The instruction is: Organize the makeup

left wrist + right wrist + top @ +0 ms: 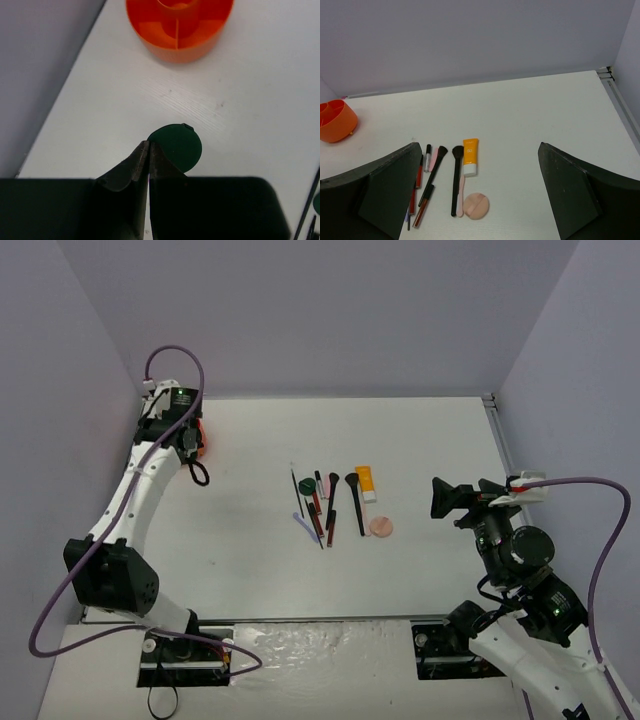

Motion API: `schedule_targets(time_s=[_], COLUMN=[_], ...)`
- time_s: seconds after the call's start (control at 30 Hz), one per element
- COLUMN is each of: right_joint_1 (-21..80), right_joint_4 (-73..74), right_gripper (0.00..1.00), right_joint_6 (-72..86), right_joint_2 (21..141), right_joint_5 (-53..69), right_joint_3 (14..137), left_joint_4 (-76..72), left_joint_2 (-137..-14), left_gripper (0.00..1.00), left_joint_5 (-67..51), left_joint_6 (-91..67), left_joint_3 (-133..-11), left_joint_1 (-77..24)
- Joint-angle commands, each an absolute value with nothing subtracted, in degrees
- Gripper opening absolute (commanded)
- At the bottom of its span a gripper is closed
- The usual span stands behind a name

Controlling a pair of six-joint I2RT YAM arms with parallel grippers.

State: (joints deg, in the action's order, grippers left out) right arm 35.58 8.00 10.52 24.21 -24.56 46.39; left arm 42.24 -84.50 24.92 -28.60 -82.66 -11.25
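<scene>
Now I'm pinching the dark green compact point(176, 146) by its rim, left gripper point(149, 144) clenched, aiming to centre over one orange holder point(179, 35) compartment before releasing. Right gripper point(480, 186) is gaping, empty.

Bright, even, diffuse overhead light; faint soft shadows on the white worktop point(430, 440); wrist views slightly soft close up.

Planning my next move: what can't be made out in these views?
Orange holder: top view, mostly behind the left gripper; left wrist view, far half cut off by the edge.
Green disc: left wrist view, pinched or just lying under the shut fingers, unclear.
Red pencils: right wrist view, partly behind a finger.
</scene>
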Motion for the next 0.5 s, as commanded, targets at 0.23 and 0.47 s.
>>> schedule_targets(time_s=[0.23, 0.47], right_joint_1=[38.6, 38.7], right_joint_4=[4.2, 4.2], right_gripper=[1.0, 1.0], right_joint_6=[11.1, 10.9], right_joint_2=[22.3, 22.6], right_joint_5=[-25.0, -24.7], right_joint_3=[45.6, 45.2], left_joint_4=[38.0, 24.4], left_joint_2=[-99.9, -107.6], left_gripper=[0.0, 0.0], left_joint_5=[36.7, 39.9], left_joint_6=[-14.7, -3.3], left_joint_3=[-102.0, -105.0], left_joint_1=[1.5, 4.5])
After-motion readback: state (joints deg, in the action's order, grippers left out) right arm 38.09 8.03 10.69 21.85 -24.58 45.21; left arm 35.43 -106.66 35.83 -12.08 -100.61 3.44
